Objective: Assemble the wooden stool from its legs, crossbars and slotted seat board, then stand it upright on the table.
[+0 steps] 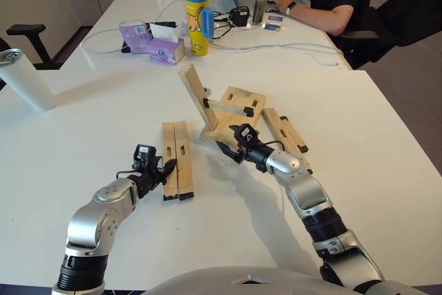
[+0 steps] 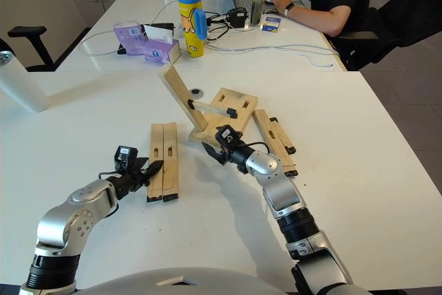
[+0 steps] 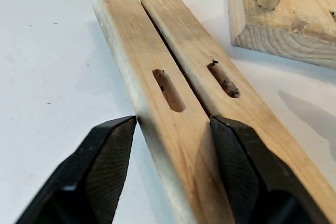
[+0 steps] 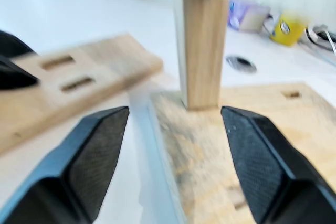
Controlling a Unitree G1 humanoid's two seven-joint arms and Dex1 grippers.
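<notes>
**Q:** Where's the stool, and how does it look?

**A:** It's in pieces at the middle of your white table (image 1: 83, 122). The slotted seat board (image 1: 242, 98) lies flat. One leg (image 1: 195, 93) stands in it, leaning to your left, with a crossbar (image 1: 228, 106) running from that leg over the board. Two loose legs (image 1: 177, 160) lie side by side to the left of the board, touching along their length. Another leg and a shorter crossbar lie just beside its right edge.

**Q:** And my claws?

**A:** Your left gripper (image 3: 173, 120) is at about the middle of the left pair. It is open about one leg's width, with a finger (image 3: 105, 166) on either side of the outer leg (image 3: 157, 108). Whether it presses the wood, you cannot tell. Your right gripper (image 4: 174, 109) is spread wide and holds nothing. It faces the board's near corner and the foot of the standing leg.

**Q:** What do the wrist views add?

**A:** From the head, the slots are only dark dashes. The left wrist view shows them as round-ended oblongs with ragged fibres inside. The right wrist view shows the leg seated squarely in the board's rough surface.

**Q:** Materials?

**A:** Pale, unfinished wood with visible grain and softened edges. The finger pads are black wedges with a fine cross-hatch.
</notes>
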